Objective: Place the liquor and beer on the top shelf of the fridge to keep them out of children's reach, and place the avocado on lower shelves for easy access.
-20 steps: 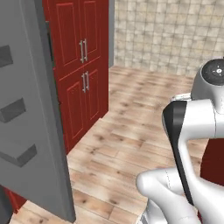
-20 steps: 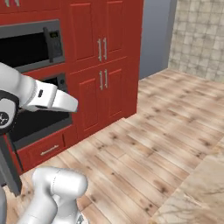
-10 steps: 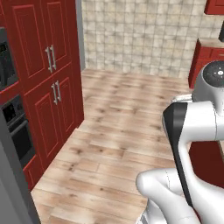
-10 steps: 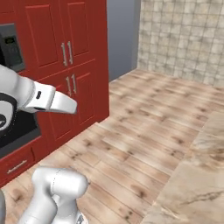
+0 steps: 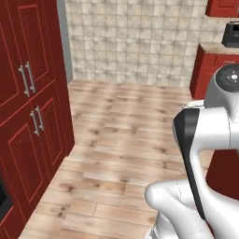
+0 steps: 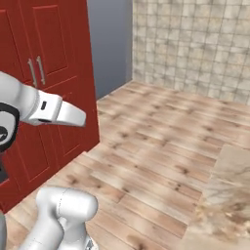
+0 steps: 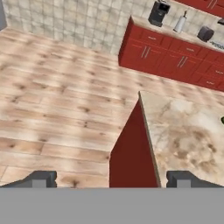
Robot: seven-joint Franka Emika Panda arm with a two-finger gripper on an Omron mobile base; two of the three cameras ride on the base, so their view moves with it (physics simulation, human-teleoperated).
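Wooden kitchen floor point(image 5: 126, 140) ahead, base swinging away from the fridge.

My gripper point(image 7: 109, 178) is spread wide and holds nothing, hanging over the corner of a marble-topped table point(image 7: 188, 135). Since a second ago the view has swept past the red cabinets point(image 5: 28, 116) toward the tiled wall point(image 6: 195, 44). No bottles or avocado visible; I judge I'm heading to fetch one.

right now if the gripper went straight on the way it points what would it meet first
Probably the near corner of the marble-topped island, just beyond the open gripper. Depth is unclear, so it could slip past its red side to the wooden floor.
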